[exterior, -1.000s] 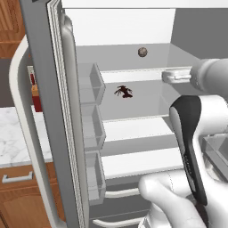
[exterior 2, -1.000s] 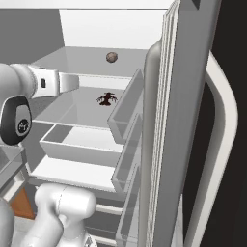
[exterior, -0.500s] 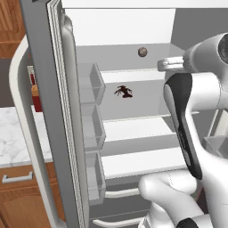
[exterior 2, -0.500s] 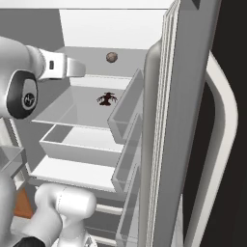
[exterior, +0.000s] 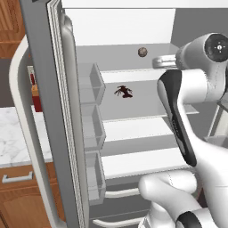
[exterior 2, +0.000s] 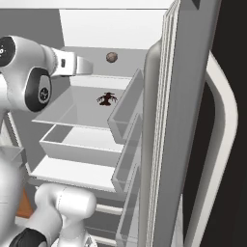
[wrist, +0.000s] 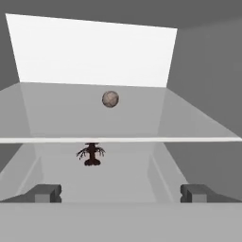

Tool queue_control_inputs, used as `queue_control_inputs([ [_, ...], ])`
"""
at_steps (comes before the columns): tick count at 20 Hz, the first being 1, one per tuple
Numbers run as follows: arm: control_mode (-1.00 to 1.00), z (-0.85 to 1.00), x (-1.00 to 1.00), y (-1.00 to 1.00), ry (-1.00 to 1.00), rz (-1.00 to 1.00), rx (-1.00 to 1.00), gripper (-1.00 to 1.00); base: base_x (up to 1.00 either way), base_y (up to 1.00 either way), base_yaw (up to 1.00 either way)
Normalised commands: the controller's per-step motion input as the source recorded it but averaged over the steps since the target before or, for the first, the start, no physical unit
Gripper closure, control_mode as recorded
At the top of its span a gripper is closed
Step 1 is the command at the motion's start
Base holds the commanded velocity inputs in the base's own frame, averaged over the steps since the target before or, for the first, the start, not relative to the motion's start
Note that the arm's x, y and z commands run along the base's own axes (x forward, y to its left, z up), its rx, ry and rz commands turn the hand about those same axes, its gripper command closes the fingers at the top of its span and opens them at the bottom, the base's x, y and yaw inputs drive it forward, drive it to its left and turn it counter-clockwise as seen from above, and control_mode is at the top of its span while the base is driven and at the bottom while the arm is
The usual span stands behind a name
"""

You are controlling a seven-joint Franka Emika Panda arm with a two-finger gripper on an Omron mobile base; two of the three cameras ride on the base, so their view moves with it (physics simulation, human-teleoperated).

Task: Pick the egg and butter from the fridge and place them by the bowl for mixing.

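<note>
Hand view: gripper jaws wide apart, holding nothing; egg ahead on fridge shelf, spiky item nearer, below.

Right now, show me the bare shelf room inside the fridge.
The upper shelf is bare all around the egg. The shelf below is bare beside the dark spiky item. Nowhere is crowded; the door bins look empty.
</note>
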Motion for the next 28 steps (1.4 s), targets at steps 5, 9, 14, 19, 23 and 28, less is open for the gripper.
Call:
queue_control_inputs([
  [5, -1.0, 0.0, 0.55, -0.03, 0.03, 0.0, 0.05, -1.0, 0.0, 0.0, 0.0],
  [9, -1.0, 0.04, 0.54, 0.0, 0.11, 0.0, 0.03, -1.0, 0.0, 0.0, 0.0],
  [14, -1.0, -0.01, 0.5, -0.07, 0.02, 0.0, 0.0, -1.0, 0.0, 0.0, 0.0],
  [19, -1.0, -0.18, 0.36, -0.02, 0.0, 0.02, 0.0, -1.0, 0.0, 0.0, 0.0],
  [23, -1.0, -0.17, 0.33, -0.02, -0.05, 0.04, 0.0, -1.0, 0.0, 0.0, 0.0],
  [28, -1.0, -0.05, 0.38, -0.02, -0.1, 0.05, 0.0, -1.0, 0.0, 0.0, 0.0],
])
